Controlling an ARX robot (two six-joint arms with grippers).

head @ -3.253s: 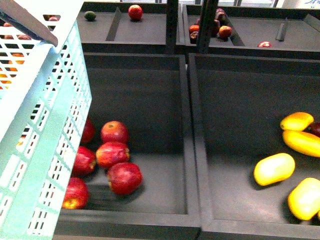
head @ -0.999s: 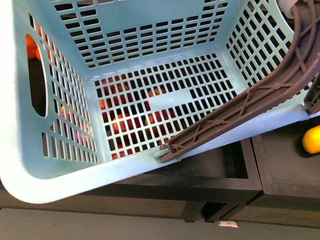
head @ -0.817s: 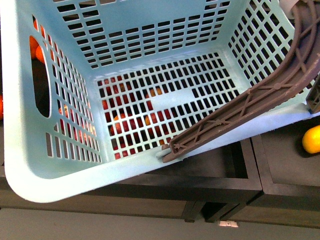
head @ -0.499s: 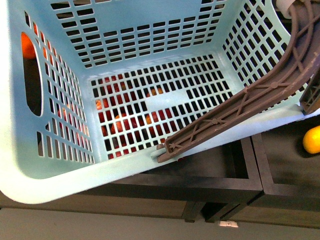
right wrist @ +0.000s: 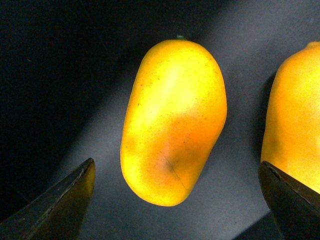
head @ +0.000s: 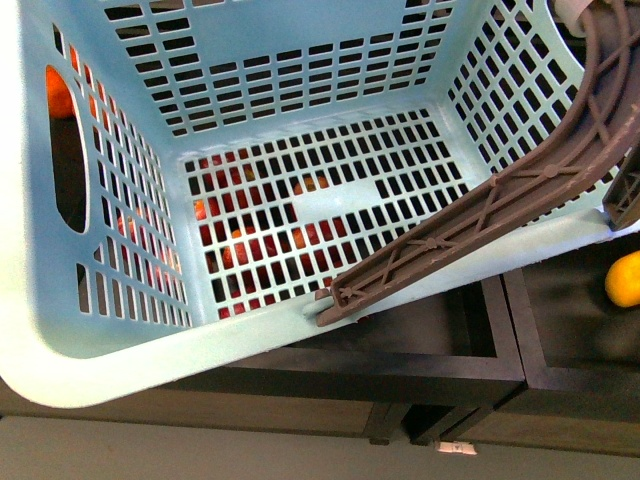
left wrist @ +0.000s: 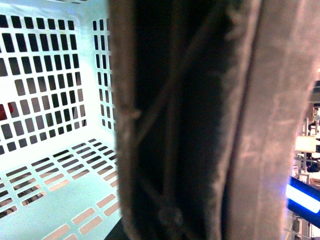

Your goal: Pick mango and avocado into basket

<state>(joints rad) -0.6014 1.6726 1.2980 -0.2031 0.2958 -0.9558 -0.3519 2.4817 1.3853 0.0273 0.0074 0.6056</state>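
Observation:
The light teal basket (head: pixel 130 330) fills the front view, held up and tilted, and it is empty inside. Its dark brown handle (head: pixel 480 220) crosses the right side. My left gripper is shut on the basket; in the left wrist view the brown handle (left wrist: pixel 190 125) blocks most of the picture, with the basket's slotted wall (left wrist: pixel 45 90) behind it. In the right wrist view my right gripper (right wrist: pixel 175 200) is open above a yellow-orange mango (right wrist: pixel 172 120), its fingertips (right wrist: pixel 70 195) wide on either side. A second mango (right wrist: pixel 295 115) lies beside it. The avocado is out of view.
Red fruits show through the basket's slotted bottom (head: pixel 250 240). Orange fruit (head: pixel 58 92) shows through the basket's side opening. A yellow-orange fruit (head: pixel 624 278) lies in the dark bin at the right. The dark bin edges (head: pixel 420 370) run below the basket.
The basket has swung from the left edge to fill the front view, then swayed slightly left and right over the last second. The bins are now mostly hidden behind it.

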